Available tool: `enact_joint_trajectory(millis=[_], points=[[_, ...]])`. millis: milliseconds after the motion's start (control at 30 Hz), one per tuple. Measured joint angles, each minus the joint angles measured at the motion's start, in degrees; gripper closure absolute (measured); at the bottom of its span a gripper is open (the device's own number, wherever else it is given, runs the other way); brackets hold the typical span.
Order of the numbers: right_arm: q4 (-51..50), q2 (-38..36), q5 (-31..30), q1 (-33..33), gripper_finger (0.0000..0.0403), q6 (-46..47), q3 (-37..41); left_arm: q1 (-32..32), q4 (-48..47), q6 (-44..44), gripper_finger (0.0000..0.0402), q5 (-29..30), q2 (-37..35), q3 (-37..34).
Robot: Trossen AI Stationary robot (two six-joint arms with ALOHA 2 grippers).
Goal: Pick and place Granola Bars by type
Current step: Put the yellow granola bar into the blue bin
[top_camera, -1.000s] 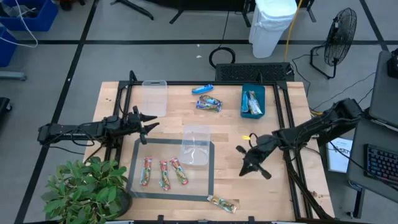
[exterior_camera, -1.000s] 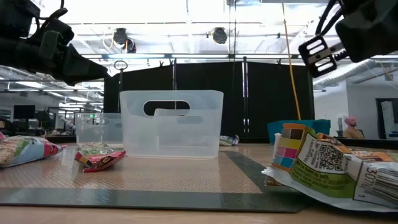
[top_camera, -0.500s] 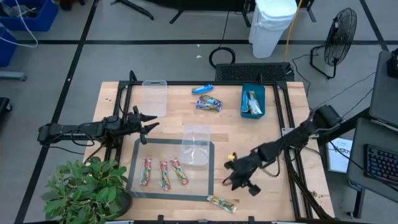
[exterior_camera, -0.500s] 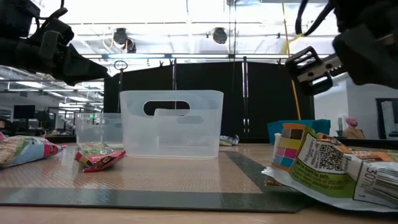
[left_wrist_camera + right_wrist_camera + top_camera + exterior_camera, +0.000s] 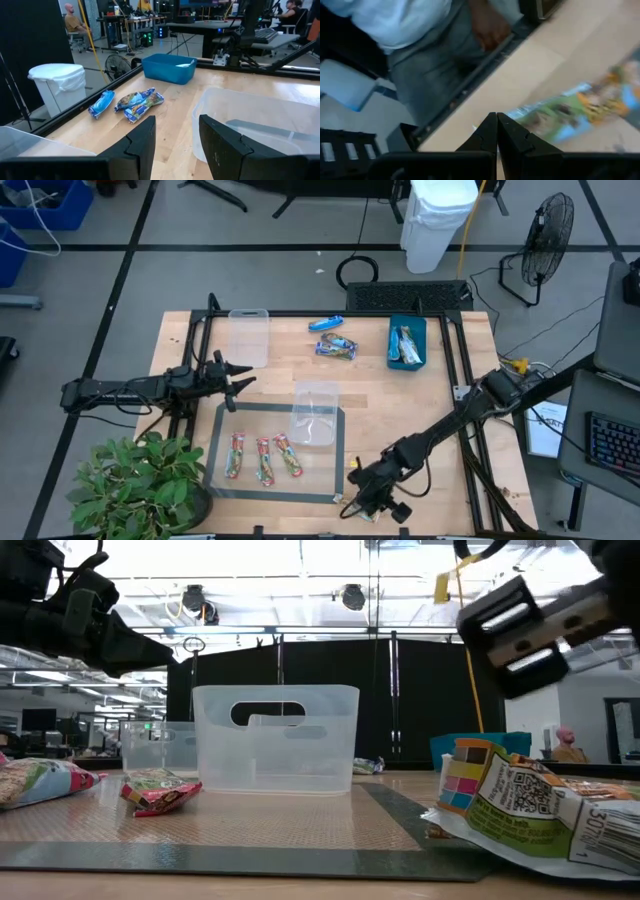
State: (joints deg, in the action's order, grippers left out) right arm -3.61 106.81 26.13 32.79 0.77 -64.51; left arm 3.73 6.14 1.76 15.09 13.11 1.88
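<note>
Wooden table (image 5: pixel 260 390) fills centre frame. Clear tub (image 5: pixel 248 337) upper left of table; second clear tub (image 5: pixel 316 413) centre, straddling grey mat's (image 5: pixel 222 450) far edge. Teal tray (image 5: pixel 421 343) upper right. Potted plant (image 5: pixel 130 485) lower left corner. White bin (image 5: pixel 437 220) top centre; black fan (image 5: pixel 545 235) top right.

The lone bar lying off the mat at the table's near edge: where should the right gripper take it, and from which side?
Judging by its pose, from above, across the middle. The bar lies flat on the table with its long axis along the near edge, so the narrow width suits the jaws. The right gripper, shut, must open first.
</note>
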Motion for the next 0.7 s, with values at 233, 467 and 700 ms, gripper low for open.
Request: enact_joint_trajectory(millis=[233, 467, 700], points=[[3.9, 4.9, 4.1, -0.6, 0.0403, 0.0, -1.3, 0.0, 0.1, 0.0, 0.0245, 0.0, 0.0, 0.0], [2.6, 6.8, 0.9, -3.1, 0.0403, 0.0, -1.3, 0.0, 0.0, 0.0, 0.0245, 0.0, 0.0, 0.0], [-9.0, 4.4, -5.6, -5.3, 0.0403, 1.4, -1.4, 0.0, 0.0, 0.0, 0.0245, 0.0, 0.0, 0.0]])
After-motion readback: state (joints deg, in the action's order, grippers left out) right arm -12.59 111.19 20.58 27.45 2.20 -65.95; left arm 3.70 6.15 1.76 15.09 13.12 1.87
